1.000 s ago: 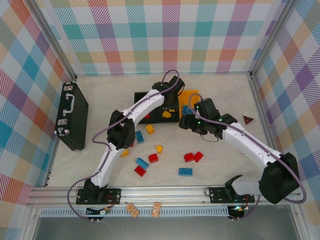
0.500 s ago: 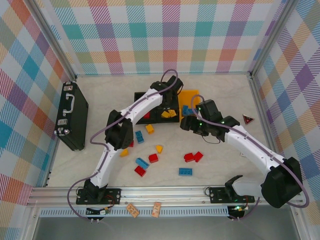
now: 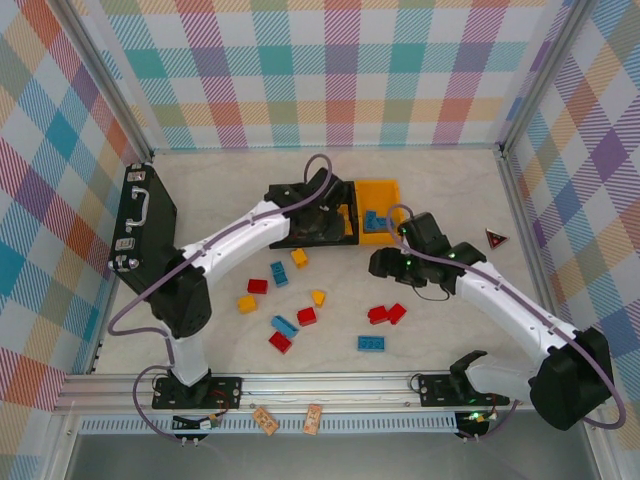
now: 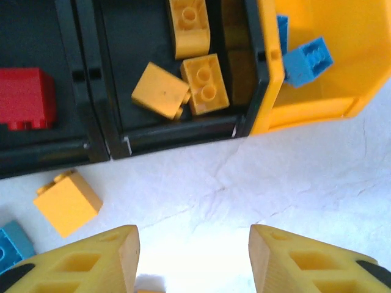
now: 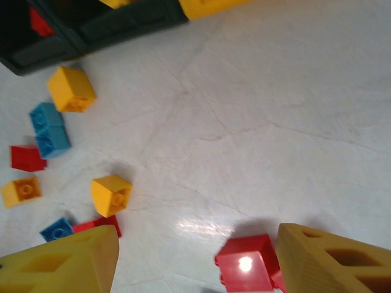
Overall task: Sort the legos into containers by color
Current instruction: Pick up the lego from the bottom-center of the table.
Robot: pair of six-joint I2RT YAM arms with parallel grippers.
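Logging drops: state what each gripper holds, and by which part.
Nothing is held. The left gripper stands open over the bare white tabletop. The right gripper is open too; the small red studded plastic brick beneath it lies loose.

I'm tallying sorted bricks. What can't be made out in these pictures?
Top view: the left arm covers most of the black bins; contents uncountable.
Left wrist view: the binned red brick is cut by the left edge.
Right wrist view: the loose red brick runs off the bottom edge.
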